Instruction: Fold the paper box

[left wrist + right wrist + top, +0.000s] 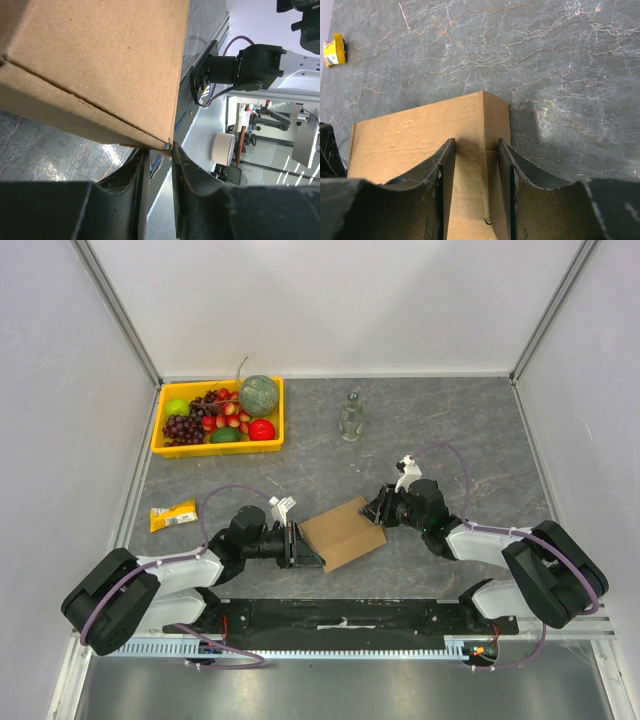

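The paper box (343, 532) is a small flat brown cardboard piece, lying skewed on the grey table between both arms. My left gripper (298, 545) is at its near-left corner. In the left wrist view the box (100, 65) fills the upper left, and its corner sits pinched between the tips of the left gripper (160, 148). My right gripper (378, 508) is at the box's far-right edge. In the right wrist view that gripper (477, 141) is partly closed, its fingers straddling a fold line of the box (405, 140) beside its side strip.
A yellow tray (160, 430) of fruit stands at the back left. A small glass bottle (350, 417) is upright at the back centre. A yellow snack packet (173, 515) lies behind the left arm, and shows in the right wrist view as packet (333, 50).
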You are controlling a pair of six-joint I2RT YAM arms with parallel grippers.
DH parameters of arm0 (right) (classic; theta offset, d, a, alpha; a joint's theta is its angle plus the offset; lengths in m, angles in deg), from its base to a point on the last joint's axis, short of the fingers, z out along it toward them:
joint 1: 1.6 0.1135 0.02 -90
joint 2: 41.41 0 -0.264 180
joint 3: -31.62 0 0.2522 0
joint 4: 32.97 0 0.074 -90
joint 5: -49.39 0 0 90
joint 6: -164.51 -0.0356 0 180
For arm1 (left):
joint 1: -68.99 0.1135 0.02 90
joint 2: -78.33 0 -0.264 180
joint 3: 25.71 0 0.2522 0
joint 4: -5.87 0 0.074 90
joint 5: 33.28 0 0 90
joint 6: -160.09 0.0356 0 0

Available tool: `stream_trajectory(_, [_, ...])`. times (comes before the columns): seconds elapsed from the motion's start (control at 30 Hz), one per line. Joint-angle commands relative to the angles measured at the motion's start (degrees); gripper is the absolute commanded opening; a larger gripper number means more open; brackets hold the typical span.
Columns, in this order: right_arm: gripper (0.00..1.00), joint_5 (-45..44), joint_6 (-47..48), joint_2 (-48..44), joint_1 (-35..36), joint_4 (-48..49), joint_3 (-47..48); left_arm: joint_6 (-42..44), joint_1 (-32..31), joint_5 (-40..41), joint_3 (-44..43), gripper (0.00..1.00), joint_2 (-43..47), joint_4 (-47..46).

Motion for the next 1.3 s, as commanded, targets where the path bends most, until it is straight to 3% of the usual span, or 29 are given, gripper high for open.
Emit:
stream_trajectory(0.0, [0.45,2.5,0.1,0.4,0.6,-2.0,-1.1,-2.5,0.8,-1.1,-0.6,0.27,-0.6,-9.5])
stream_trajectory(0.23, [0.45,2.3,0.4,0.4,0.5,-2.6,-0.8,0.8,1.1,-0.1,-0.9,0.28,-1.6,-5.5])
stream_trajectory(0.5, [0.48,0.5,1.7,-0.6,0.6,-4.7,-0.1,7.8,1.1,3.7,-2.6,0.5,4.0,10.9])
stream_trajectory(0.67, [0.48,-0.4,2.6,-1.2,0.6,-5.9,0.3,10.3,1.1,4.7,-3.1,0.58,7.4,18.9])
stream_trajectory(0.97, [0.49,-1.1,3.3,-2.0,0.6,-7.1,0.5,11.5,1.1,5.3,-2.9,0.6,14.6,27.5])
stream_trajectory(1.17, [0.52,-3.4,5.0,-3.9,0.6,-9.9,1.3,14.5,1.0,7.4,-8.1,0.6,22.4,39.5])
stream_trajectory(1.27, [0.54,-4.8,5.9,-5.5,0.6,-11.4,1.5,15.4,1.1,8.6,-11.0,0.59,24.0,41.2])
